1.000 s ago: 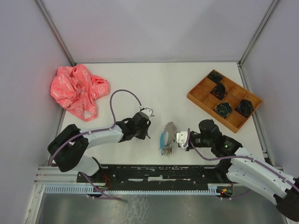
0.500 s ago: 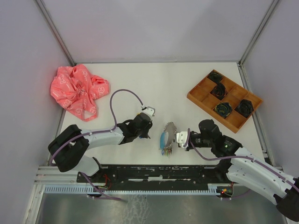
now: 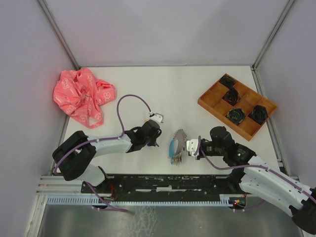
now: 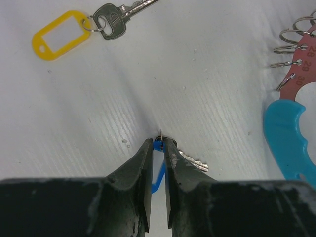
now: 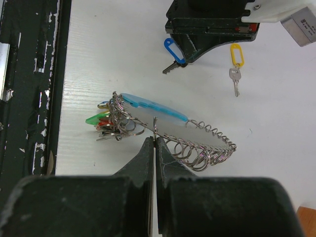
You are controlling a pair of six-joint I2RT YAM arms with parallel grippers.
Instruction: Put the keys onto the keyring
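**white table, both claws clenched: one on a key, one on the keyring**

white tabletop point(image 3: 187, 94) inside pale walls carries everything. nearest the arm bases, the keyring point(image 3: 177, 143) stands on edge between the two arms. its long axis runs from near to far, and a bunch of tagged keys hangs at the near end. in the right wrist view its blue plate point(image 5: 163, 116) runs from upper left to lower right with a row of wire loops along its edge, the green and red tags clustered at the left end.

the right gripper point(image 5: 154, 143) is clamped on one wire loop at the middle of that row, fingers pressed together. it meets the keyring from the right side in the overhead view point(image 3: 187, 146).

the left gripper point(image 4: 158, 143) sits just left of the keyring, apart from it. its fingers are drawn in to a thin slit and pinch the blue-tagged key point(image 4: 195, 160) at the small ring. the blue tag runs back under the fingers, and the blade lies on the table pointing right and a little down in the left wrist view, toward the keyring's blue handle point(image 4: 289, 143).

beyond the left fingertips lies the yellow-tagged key point(image 4: 116, 19), loose on the table, tag to the left and blade pointing up and right.

farther back, a crumpled pink bag point(image 3: 81, 96) lies at the far left and a wooden tray point(image 3: 207, 105) holding black objects at the far right.
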